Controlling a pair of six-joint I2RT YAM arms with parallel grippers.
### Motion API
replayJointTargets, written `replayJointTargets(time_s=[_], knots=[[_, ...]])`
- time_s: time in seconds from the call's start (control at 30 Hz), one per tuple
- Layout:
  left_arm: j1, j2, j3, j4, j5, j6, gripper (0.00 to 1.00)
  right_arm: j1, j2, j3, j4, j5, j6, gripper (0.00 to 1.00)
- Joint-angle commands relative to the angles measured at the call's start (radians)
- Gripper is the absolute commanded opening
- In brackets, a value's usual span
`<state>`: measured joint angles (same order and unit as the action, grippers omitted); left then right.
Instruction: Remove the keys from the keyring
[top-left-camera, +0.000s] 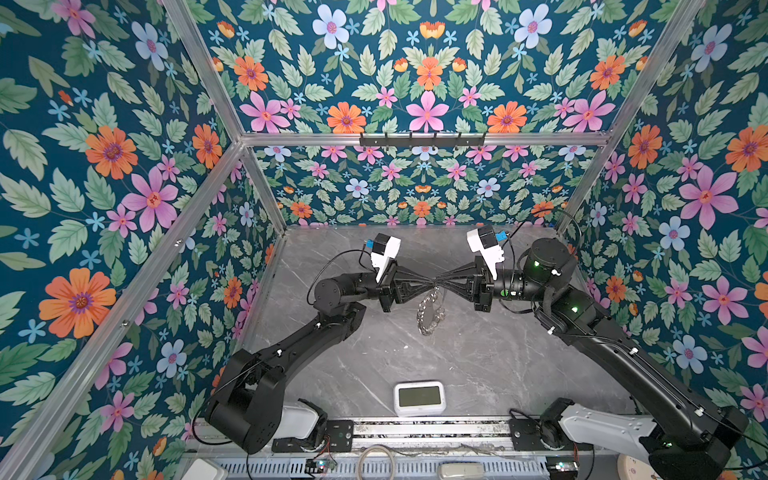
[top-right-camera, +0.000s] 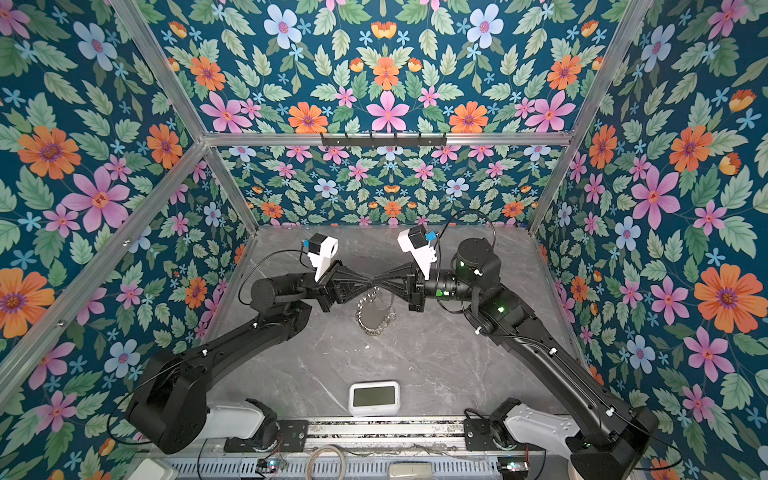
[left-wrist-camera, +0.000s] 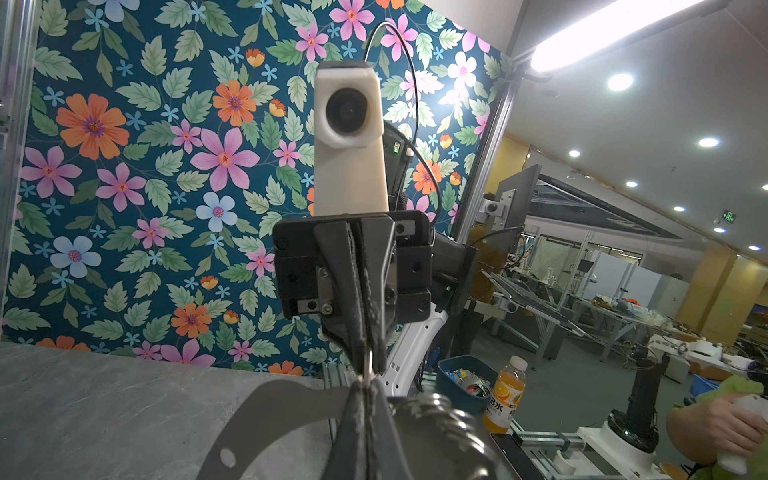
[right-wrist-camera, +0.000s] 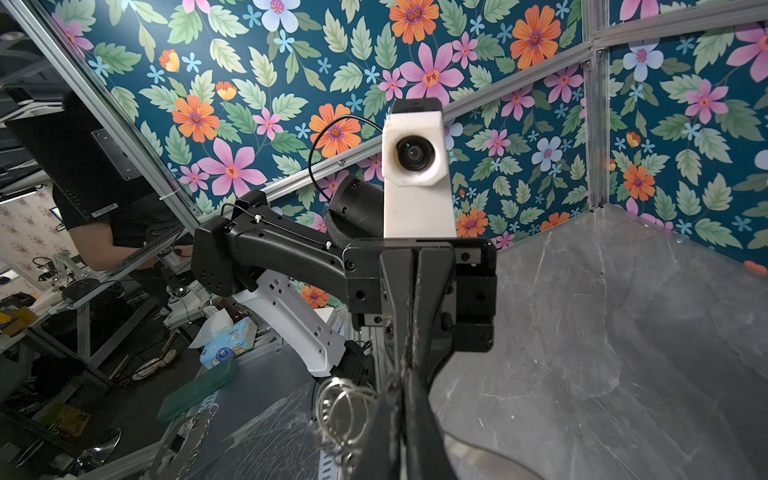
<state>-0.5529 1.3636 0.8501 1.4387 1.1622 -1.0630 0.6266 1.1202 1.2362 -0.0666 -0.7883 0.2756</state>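
Observation:
Above the grey table my two grippers meet tip to tip. The keyring (top-left-camera: 430, 316) (top-right-camera: 373, 319), a grey plate edged with silver rings, hangs below them. My left gripper (top-left-camera: 433, 287) (top-right-camera: 371, 285) (left-wrist-camera: 365, 388) is shut on the keyring's top edge, with the plate (left-wrist-camera: 266, 415) on one side and the rings (left-wrist-camera: 451, 419) on the other. My right gripper (top-left-camera: 447, 286) (top-right-camera: 382, 284) (right-wrist-camera: 405, 376) is shut on a thin silver sliver (left-wrist-camera: 368, 360). Whether that sliver is a key or a ring I cannot tell. Loose rings (right-wrist-camera: 345, 409) hang beside its fingers. I cannot pick out the keys.
A white clock (top-left-camera: 419, 398) (top-right-camera: 374, 398) lies near the table's front edge. A black hook rail (top-left-camera: 422, 139) runs along the back frame. Floral walls close in the left, right and back. Outside the cell stand an orange bottle (left-wrist-camera: 505, 395) and a blue bin (left-wrist-camera: 463, 370).

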Motion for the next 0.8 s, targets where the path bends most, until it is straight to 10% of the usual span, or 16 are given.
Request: replayJointTargets(time_s=[0.0, 0.13, 0.43, 0.77], knots=[[0.015, -0.017, 0.008, -0.074, -0.009, 0.044, 0.15, 0.0, 0.005, 0.048, -0.11, 0.048, -0.064, 0.0], [0.044, -0.044, -0.006, -0.119, 0.004, 0.051, 0.31, -0.006, 0.04, 0.143, -0.292, 0.039, -0.139, 0.0], [0.068, -0.072, 0.047, -0.336, 0.063, 0.161, 0.33, -0.01, 0.101, 0.28, -0.538, 0.001, -0.278, 0.0], [0.065, -0.042, 0.046, -0.209, 0.082, 0.047, 0.35, -0.012, 0.147, 0.322, -0.547, 0.002, -0.285, 0.0]])
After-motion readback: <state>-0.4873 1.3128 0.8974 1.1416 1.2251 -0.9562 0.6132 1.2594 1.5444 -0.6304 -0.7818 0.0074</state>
